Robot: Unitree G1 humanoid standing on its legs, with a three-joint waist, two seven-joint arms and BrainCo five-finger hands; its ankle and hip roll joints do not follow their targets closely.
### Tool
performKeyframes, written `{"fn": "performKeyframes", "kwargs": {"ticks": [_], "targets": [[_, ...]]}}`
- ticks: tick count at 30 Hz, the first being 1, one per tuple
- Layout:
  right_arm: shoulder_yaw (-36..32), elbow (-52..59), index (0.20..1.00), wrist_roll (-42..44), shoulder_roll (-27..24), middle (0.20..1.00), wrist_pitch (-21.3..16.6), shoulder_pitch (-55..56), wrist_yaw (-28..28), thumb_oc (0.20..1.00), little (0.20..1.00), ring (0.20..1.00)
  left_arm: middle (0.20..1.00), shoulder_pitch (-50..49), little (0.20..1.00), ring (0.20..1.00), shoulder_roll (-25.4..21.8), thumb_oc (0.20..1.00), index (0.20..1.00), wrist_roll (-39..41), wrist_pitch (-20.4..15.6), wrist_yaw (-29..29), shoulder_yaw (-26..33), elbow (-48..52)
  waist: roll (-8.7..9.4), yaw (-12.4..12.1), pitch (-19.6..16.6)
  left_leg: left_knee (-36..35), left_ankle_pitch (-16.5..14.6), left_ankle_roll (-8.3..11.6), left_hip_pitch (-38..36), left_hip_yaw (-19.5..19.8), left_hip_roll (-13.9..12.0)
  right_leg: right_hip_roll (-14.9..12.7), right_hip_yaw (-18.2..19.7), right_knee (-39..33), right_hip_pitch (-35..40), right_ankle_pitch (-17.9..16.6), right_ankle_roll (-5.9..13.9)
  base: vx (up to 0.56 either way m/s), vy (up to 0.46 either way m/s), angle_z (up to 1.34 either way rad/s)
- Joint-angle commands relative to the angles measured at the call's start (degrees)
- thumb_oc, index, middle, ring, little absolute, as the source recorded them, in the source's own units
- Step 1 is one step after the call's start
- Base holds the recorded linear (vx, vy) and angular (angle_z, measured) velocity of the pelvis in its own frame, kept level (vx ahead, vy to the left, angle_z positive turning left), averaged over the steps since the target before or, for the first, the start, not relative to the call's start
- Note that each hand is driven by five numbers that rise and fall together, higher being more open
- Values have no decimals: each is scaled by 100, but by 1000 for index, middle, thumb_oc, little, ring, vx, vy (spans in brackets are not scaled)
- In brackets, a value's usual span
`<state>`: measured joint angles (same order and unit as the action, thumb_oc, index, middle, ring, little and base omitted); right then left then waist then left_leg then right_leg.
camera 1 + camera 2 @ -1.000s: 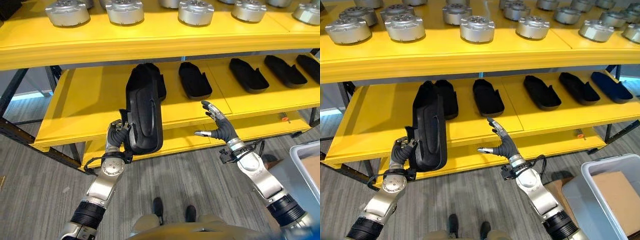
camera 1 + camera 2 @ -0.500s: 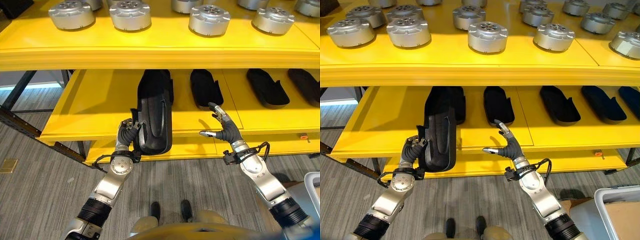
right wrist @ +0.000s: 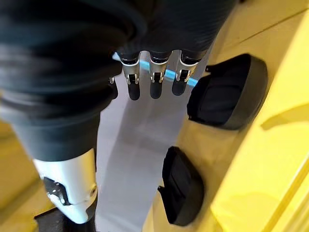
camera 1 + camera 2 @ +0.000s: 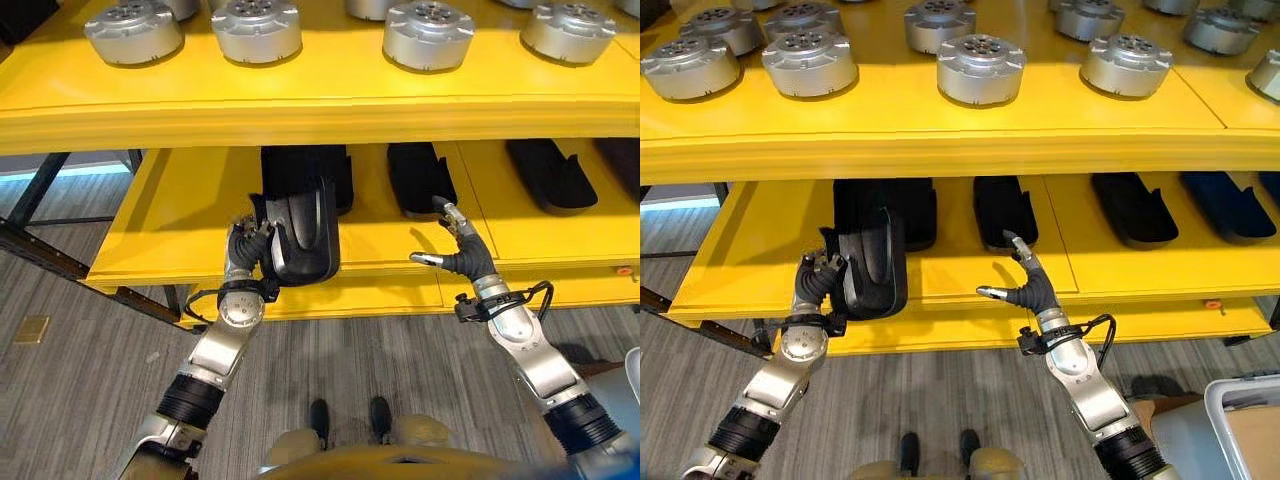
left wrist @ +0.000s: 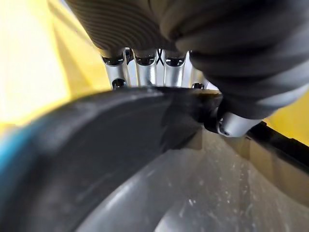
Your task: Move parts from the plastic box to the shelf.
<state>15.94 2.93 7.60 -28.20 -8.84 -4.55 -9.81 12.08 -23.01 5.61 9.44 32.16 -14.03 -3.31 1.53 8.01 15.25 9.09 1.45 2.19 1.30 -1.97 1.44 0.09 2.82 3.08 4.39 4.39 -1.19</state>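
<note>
Left hand (image 4: 246, 248) gripping black part (image 4: 300, 225) at middle shelf (image 4: 180, 215) near edge, right hand (image 4: 462, 252) fingers spread, holding nothing.

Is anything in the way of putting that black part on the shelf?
Maybe. The left hand holds the black part at the middle shelf edge, and another black part lies right behind it. The yellow to its left is bare.
</note>
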Motion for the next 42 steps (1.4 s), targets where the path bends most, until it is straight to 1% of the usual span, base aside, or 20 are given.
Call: {"fn": "performKeyframes", "kwargs": {"ticks": [1,3,4,6,7,8,10,12,13,15,20,24,30,33,36,37,38,40,41,42], "targets": [[-159,275,1000,-89,-205,1000,-508,113,-43,1000,1000,1000,200,297,200,200,-24,200,200,-29,-283,190,147,225,82,162,-343,1250,-793,-317,29,-745,-202,231,-31,530,-193,148,304,47,69,30],[-172,280,1000,-136,-213,1000,-497,119,-16,1000,1000,1000,200,294,200,200,-48,200,200,20,-333,168,191,144,29,197,-350,542,-614,-257,-60,-650,-419,254,1,599,-184,262,299,76,140,11],[-172,288,1000,-142,-220,1000,-488,122,-11,1000,1000,1000,200,286,200,200,-55,200,200,36,-355,169,197,127,26,199,-346,395,-565,-240,-87,-618,-438,251,15,607,-173,285,300,96,170,-2],[-181,330,1000,-213,-287,1000,-394,136,43,1000,1000,1000,200,207,200,200,-82,200,200,116,-504,156,254,43,-21,164,-325,-280,-56,-26,-44,-269,-694,260,131,619,-89,411,285,119,264,-7],[-150,260,1000,-213,-373,1000,-309,100,51,1000,1000,1000,200,85,200,200,-70,200,200,202,-631,138,321,6,-31,98,-294,-755,260,108,26,89,-1000,175,248,655,-10,523,272,137,372,-26],[-123,210,1000,-144,-416,1000,-298,46,84,1000,1000,1000,200,6,200,200,-63,200,200,273,-691,150,346,-18,-25,47,-275,-987,391,159,58,332,-1152,122,310,698,16,572,270,150,383,-41],[-78,108,1000,-140,-454,1000,-361,-28,128,1000,1000,1000,200,-111,200,200,-62,200,200,351,-800,177,382,-44,13,-12,-234,-1310,392,176,60,546,-1323,14,366,834,33,680,278,120,281,-63],[-88,74,1000,-124,-479,1000,-403,-14,169,1000,1000,1000,200,-115,200,200,-38,200,200,370,-833,187,388,-100,10,13,-217,-1325,276,173,71,447,-1410,-63,330,977,0,778,297,72,279,-60],[-147,65,1000,-35,-520,1000,-429,31,307,1000,1000,1000,200,-72,200,200,-20,200,200,441,-882,161,364,-256,-44,115,-223,-1344,258,217,-22,138,-1547,-150,192,1234,-124,920,324,65,332,-39],[-281,39,1000,218,-510,1000,-328,199,327,1000,1000,1000,200,24,200,200,57,200,200,385,-837,5,253,-410,-97,266,-239,-1325,300,293,-148,-238,-1635,-187,2,1451,-209,1033,308,97,383,-19],[-549,7,1000,338,-415,1000,-465,452,221,1000,1000,1000,200,105,200,200,128,200,200,225,-813,-138,120,-402,-162,353,-265,-1339,385,387,-273,-496,-1601,-252,-179,1328,-192,956,375,61,201,7],[-799,173,1000,245,-312,1000,-434,698,154,1000,1000,1000,200,148,200,200,123,200,200,130,-738,-59,84,-374,-220,412,-314,-1331,303,419,-401,-1001,-1500,-492,-566,1086,-175,787,529,59,145,23],[-846,380,1000,164,-230,1000,-313,764,90,1000,1000,1000,200,157,200,200,20,200,200,-50,-735,149,183,-248,-219,343,-290,-1167,57,285,-357,-1068,-1246,-579,-683,1182,-290,776,608,21,18,2],[-780,451,1000,90,-171,1000,-207,701,-55,1000,1000,1000,200,188,200,200,-53,200,200,-198,-636,158,259,-41,-185,243,-215,-857,-131,175,-131,-896,-1047,-548,-598,1271,-402,784,602,-50,-60,14],[-639,442,1000,77,-137,1000,-200,543,-176,1000,1000,1000,200,34,200,200,-127,200,200,-282,-475,145,388,196,-136,73,-104,-438,-340,124,68,-341,-905,-509,-338,1327,-494,776,557,-51,-44,14],[-560,442,1000,50,-159,1000,-185,451,-160,1000,1000,1000,200,-143,200,200,-145,200,200,-271,-472,206,476,294,-114,-36,-57,-279,-440,128,83,103,-855,-503,-140,1364,-509,786,535,0,0,0],[-526,448,1000,63,-182,1000,-181,414,-137,1000,1000,1000,200,-229,200,200,-150,200,200,-249,-475,230,518,336,-110,-87,-45,-220,-479,136,96,278,-838,-495,-57,1375,-521,786,529,22,52,-15],[-305,428,1000,-8,-262,1000,-181,204,29,1000,1000,1000,200,-632,200,200,-201,200,200,-229,-435,392,761,568,-99,-318,10,-37,-617,150,95,1174,-672,-355,386,1442,-565,789,480,30,82,-37],[-278,421,1000,-30,-269,1000,-184,182,30,1000,1000,1000,200,-676,200,200,-200,200,200,-233,-433,395,790,589,-99,-344,14,-25,-634,148,88,1227,-659,-340,430,1450,-568,796,477,26,126,-140],[-122,422,1000,84,-368,1000,-161,22,199,1000,1000,1000,200,-1070,200,200,-226,200,200,-229,-465,488,1064,688,-158,-474,29,-154,-699,121,-23,1525,-624,-228,681,1535,-620,878,496,16,111,-142]]}}
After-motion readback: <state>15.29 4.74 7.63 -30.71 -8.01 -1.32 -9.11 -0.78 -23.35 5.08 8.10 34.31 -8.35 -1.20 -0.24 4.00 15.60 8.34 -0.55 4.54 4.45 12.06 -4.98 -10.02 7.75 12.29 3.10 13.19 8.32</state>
